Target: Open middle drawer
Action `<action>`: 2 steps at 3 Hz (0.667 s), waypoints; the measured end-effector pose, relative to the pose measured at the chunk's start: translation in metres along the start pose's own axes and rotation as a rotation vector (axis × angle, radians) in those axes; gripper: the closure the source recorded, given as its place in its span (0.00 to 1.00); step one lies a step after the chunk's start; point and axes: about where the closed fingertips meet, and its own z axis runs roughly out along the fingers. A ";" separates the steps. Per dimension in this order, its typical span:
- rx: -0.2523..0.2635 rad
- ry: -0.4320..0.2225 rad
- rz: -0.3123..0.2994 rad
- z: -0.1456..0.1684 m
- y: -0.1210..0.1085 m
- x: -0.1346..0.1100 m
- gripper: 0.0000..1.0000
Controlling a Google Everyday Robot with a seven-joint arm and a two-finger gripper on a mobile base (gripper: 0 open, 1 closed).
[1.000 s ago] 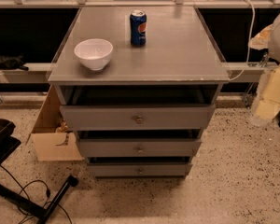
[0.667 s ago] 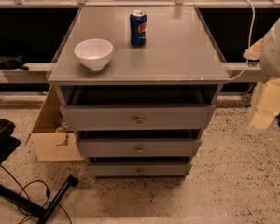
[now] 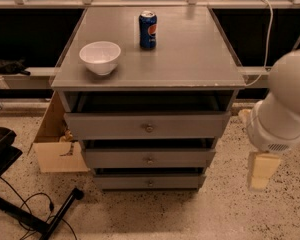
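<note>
At centre frame stands a grey three-drawer cabinet [image 3: 190,54]. Its top carries a white bowl [image 3: 100,57] at left and a blue Pepsi can [image 3: 148,29] further back, the two apart. Three fronts are stacked beneath: the top drawer [image 3: 105,126], the middle drawer [image 3: 115,159] and the bottom drawer [image 3: 120,182]. The middle drawer lies just below frame centre, between the other two, with its small round knob [image 3: 149,160] at the centre of its front. None of its interior shows, so it is judged shut or nearly so.

At the right edge of frame the robot's white arm [image 3: 287,99] hangs level with the top drawer. The gripper [image 3: 261,171] shows as a pale block beneath it, over the speckled floor [image 3: 190,214]. It is well apart from the cabinet and touches nothing. Whether it is open or closed cannot be told.

At lower left a cardboard box [image 3: 57,149] rests against the cabinet's side, and a black stand [image 3: 20,219] with cable lies on the floor.

Assessment: the approach step is in hand and no contact has been made. The next move calls for carrying the gripper leftward to the middle knob, at the height of that front. It must then close on the knob and pull straight out toward the lower edge of frame. The three knobs look alike and sit one above another, so picking the right one is the chief concern
</note>
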 end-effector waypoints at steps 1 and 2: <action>-0.040 -0.016 -0.024 0.082 0.028 0.005 0.00; -0.064 -0.076 -0.045 0.156 0.039 -0.001 0.00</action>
